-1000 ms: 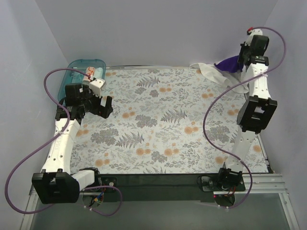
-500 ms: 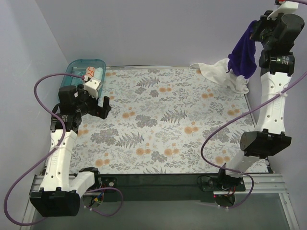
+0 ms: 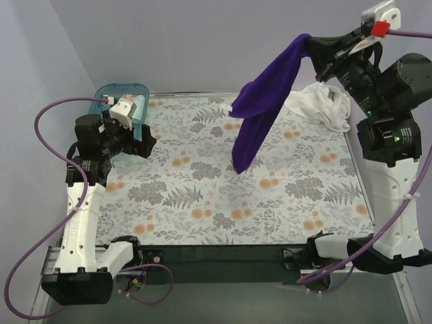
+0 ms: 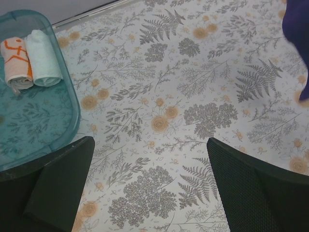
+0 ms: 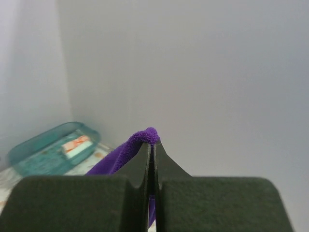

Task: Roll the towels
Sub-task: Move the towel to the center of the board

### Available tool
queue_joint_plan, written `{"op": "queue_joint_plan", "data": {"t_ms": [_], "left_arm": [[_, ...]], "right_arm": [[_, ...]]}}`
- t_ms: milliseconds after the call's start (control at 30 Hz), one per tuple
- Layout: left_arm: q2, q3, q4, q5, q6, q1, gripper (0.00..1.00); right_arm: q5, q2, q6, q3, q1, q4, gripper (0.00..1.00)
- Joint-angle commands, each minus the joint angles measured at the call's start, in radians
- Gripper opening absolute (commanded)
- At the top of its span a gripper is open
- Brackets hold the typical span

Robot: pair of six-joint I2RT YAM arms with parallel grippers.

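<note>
**Floral sheet waits while the purple towel hangs from the right gripper**

Grey walls close in the floral sheet (image 3: pixel 223 189) that covers the table. The right gripper (image 3: pixel 313 44), raised toward one o'clock in the top view, is clenched on a corner of the dark purple towel (image 3: pixel 266 101). The towel dangles in a long fold, its lower end over the sheet's middle and seemingly off the surface. The white towel (image 3: pixel 322 106) lies crumpled at two o'clock. The left gripper (image 3: pixel 142 138) hovers at nine o'clock with its fingers spread wide, grasping nothing, near the teal tray (image 3: pixel 101 94) at ten o'clock.

The pinch catches only a small tip of cloth, so a quick swing could slip it free and drop the towel in a heap. Laid down doubled over as it hangs, it would roll lumpy unless spread flat first.

Only the left wrist view shows clearly the white-orange roll (image 4: pixel 17 60) and the pale teal roll (image 4: pixel 44 58) side by side in the tray. The right wrist view shows the jaws pressed together with a purple nub poking out above them. The white towel and the full hang of the purple one appear only from above.
</note>
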Motion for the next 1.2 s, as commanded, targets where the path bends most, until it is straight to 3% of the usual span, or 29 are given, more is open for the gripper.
{"op": "queue_joint_plan", "data": {"t_ms": [0, 133, 200, 300, 367, 433, 500, 633, 767, 867, 900, 933, 1033, 1167], "left_arm": [[-0.002, 0.054, 0.034, 0.029, -0.054, 0.001, 0.98], [-0.002, 0.057, 0.019, 0.071, -0.021, 0.001, 0.96], [-0.002, 0.046, -0.016, 0.117, 0.039, 0.001, 0.93], [0.024, 0.032, -0.123, 0.287, 0.229, 0.001, 0.84], [0.072, 0.014, -0.198, 0.382, 0.340, 0.001, 0.76], [0.116, -0.004, -0.248, 0.426, 0.434, -0.002, 0.68], [0.188, -0.007, -0.318, 0.459, 0.511, -0.018, 0.59], [0.247, -0.044, -0.351, 0.473, 0.593, -0.131, 0.58], [0.287, -0.141, -0.283, 0.330, 0.575, -0.351, 0.62], [0.319, -0.191, -0.214, 0.220, 0.530, -0.447, 0.63], [0.342, -0.210, -0.210, 0.204, 0.520, -0.464, 0.63], [0.354, -0.210, -0.206, 0.181, 0.516, -0.472, 0.61], [0.377, -0.213, -0.191, 0.149, 0.490, -0.484, 0.61], [0.363, -0.207, -0.177, 0.170, 0.444, -0.457, 0.65]], "right_arm": [[-0.121, -0.065, 0.117, -0.094, 0.050, 0.056, 0.01], [-0.268, -0.192, 0.013, -0.290, 0.050, -0.080, 0.01], [-0.282, -0.301, -0.200, -0.482, 0.050, -0.148, 0.01], [-0.224, -0.393, -0.453, -0.770, 0.050, -0.304, 0.01], [-0.083, -0.470, -0.622, -0.978, 0.050, -0.341, 0.01], [-0.025, -0.504, -0.769, -1.074, 0.050, -0.395, 0.01], [0.006, -0.506, -0.806, -1.157, 0.052, -0.424, 0.01], [0.029, -0.480, -0.813, -1.203, 0.050, -0.479, 0.01], [0.132, -0.385, -0.791, -1.241, 0.049, -0.484, 0.01], [0.143, -0.312, -0.771, -1.206, 0.035, -0.528, 0.22], [0.128, -0.300, -0.744, -1.187, 0.033, -0.542, 0.32], [0.087, -0.298, -0.730, -1.135, 0.033, -0.566, 0.47], [-0.011, -0.280, -0.688, -1.036, 0.033, -0.632, 0.57], [-0.122, -0.272, -0.642, -0.968, 0.065, -0.634, 0.59]]}}
